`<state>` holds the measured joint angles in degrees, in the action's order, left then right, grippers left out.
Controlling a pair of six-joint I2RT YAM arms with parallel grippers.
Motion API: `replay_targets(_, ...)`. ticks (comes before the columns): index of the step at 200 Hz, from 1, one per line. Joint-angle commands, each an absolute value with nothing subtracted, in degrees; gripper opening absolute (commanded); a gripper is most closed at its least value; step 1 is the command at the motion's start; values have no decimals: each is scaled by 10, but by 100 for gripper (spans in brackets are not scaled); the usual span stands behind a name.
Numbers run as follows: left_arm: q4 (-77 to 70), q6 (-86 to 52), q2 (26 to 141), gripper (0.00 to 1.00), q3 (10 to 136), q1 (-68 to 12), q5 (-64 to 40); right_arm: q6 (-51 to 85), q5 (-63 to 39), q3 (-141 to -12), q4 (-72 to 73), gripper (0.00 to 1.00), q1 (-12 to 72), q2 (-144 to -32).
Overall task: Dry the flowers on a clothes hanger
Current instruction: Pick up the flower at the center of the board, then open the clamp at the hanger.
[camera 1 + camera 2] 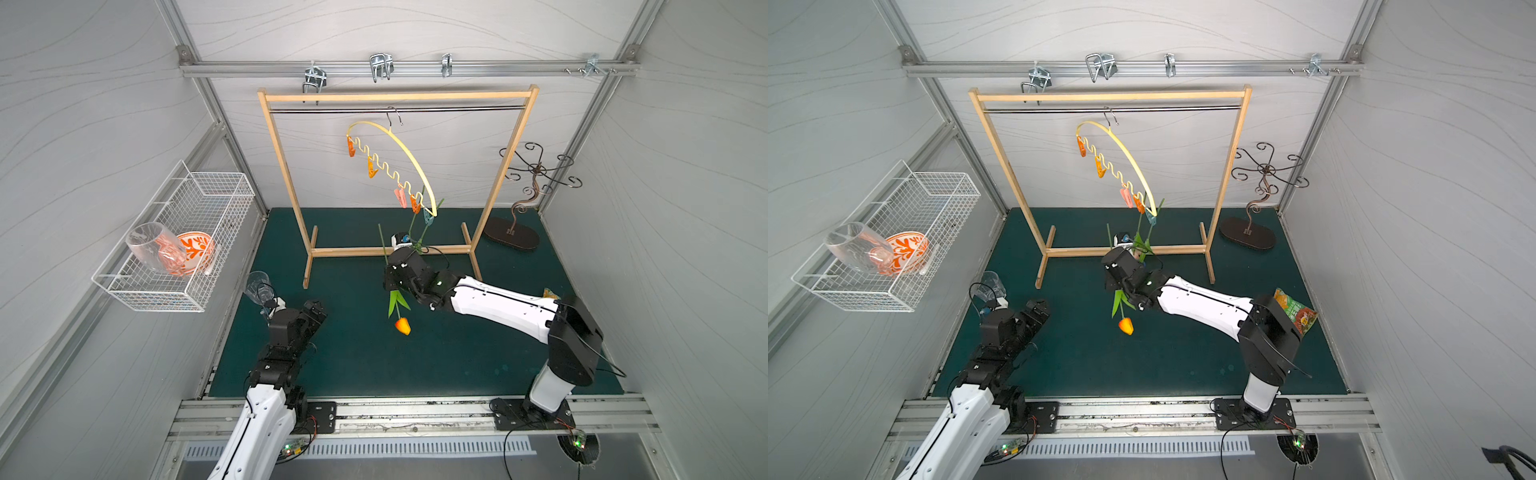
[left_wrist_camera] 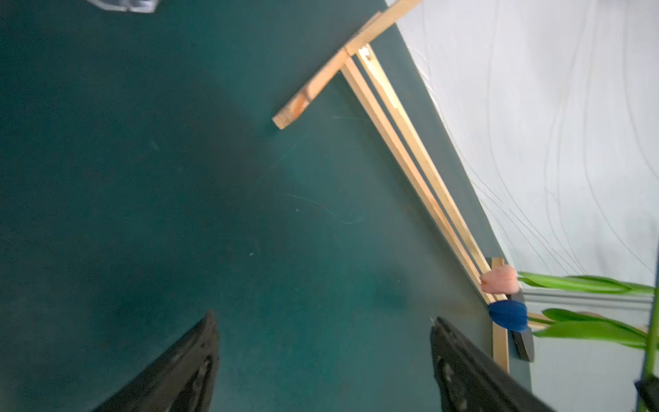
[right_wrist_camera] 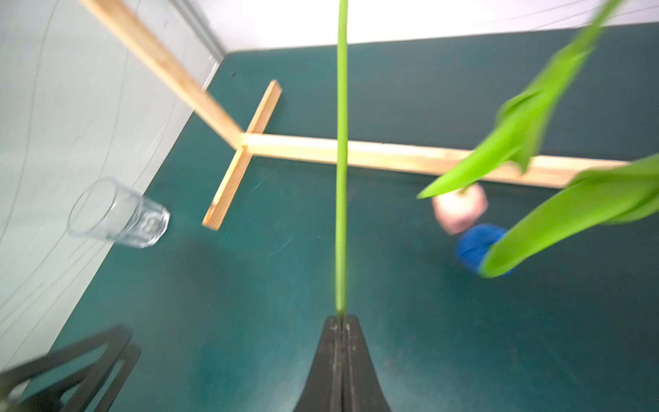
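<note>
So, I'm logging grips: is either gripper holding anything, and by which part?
The right gripper pinches the orange tulip by its stem; the left gripper holds nothing.

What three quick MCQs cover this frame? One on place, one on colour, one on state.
1. The clothes hanger hangs from:
A. the wire basket
B. the dark rod of the wooden rack
C. the curly metal stand

2. The flower gripped by the right end effector has a head that is:
A. blue
B. pale pink
C. orange-yellow

3. The left end effector is:
A. shut on a stem
B. open and empty
C. shut, holding nothing

Key:
1 B: it hooks over the rod in both top views.
2 C: the jaws pinch a green stem, and the head on that flower is orange-yellow.
3 B: in the left wrist view its jaws stand wide apart over bare mat.
</note>
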<state>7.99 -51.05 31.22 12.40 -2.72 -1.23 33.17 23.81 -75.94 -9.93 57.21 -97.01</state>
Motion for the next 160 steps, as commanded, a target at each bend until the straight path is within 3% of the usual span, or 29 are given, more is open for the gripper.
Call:
replay_targets(1, -44, -480, 326, 93, 119, -26, -96, 319, 242, -759, -111, 0, 558, -928)
replay_targets(45, -118, -534, 413, 92, 179, -39, -169, 317, 246, -728, -105, 0, 530, -871)
replay_targets(94, -81, -472, 559, 91, 393, -169, -115, 306, 238, -704, -104, 0, 501, -832)
replay_targets(160, -188, -464, 781, 88, 587, -191, -211, 276, 223, -689, -99, 0, 462, -787)
